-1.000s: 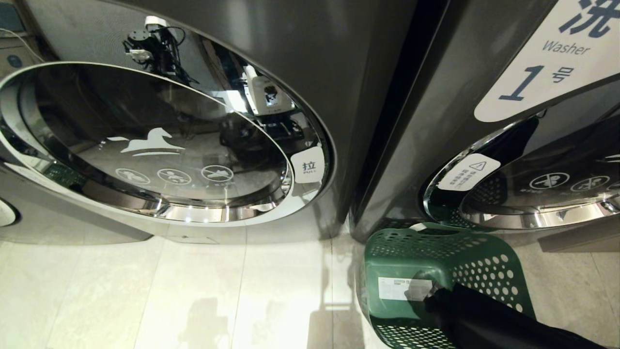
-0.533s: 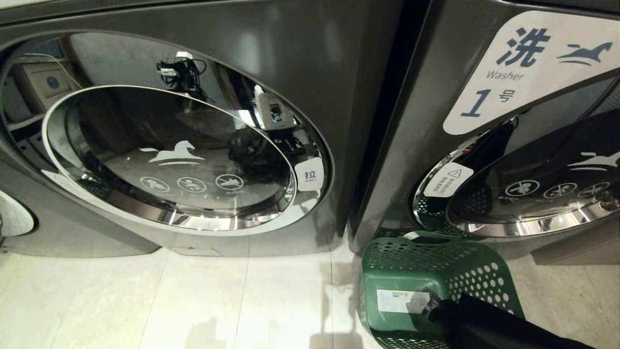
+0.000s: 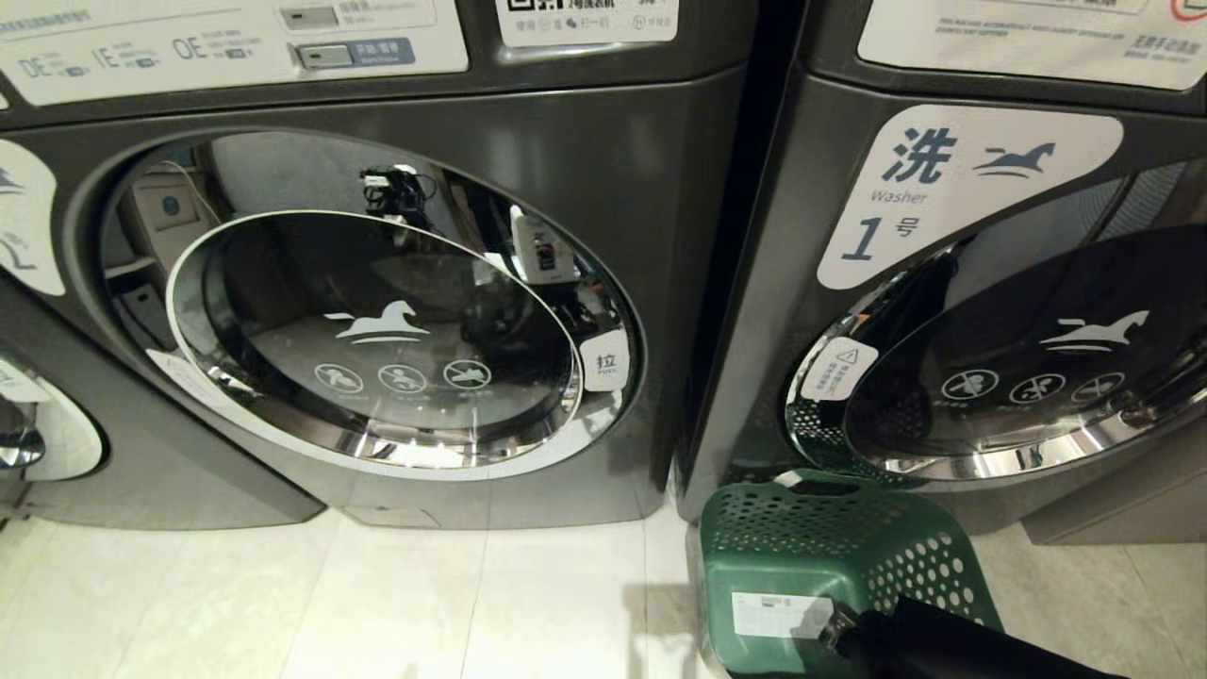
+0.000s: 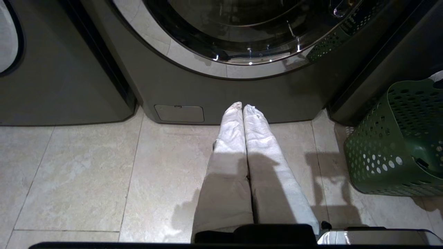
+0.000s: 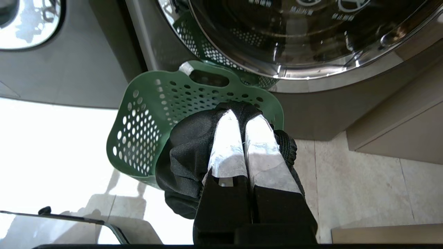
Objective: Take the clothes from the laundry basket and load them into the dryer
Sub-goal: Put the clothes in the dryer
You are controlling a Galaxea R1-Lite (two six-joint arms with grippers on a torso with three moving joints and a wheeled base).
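- On my left, my left pincer (image 4: 243, 108) hangs empty above the floor (image 3: 283, 604), fingers pressed together, in front of the left machine (image 3: 396, 311).
- That machine's round glass door looks closed. I judge it must be opened before anything goes in.
- To the right, the green basket (image 3: 801, 556) sits on the floor against the machine marked "Washer 1" (image 3: 943, 198).
- My right pincer (image 5: 242, 119) is clamped on a black garment (image 5: 187, 155), held just over the basket's rim.
- To do this well, I should lift the cloth clear of the rim, keep the grip tight, and carry it left.
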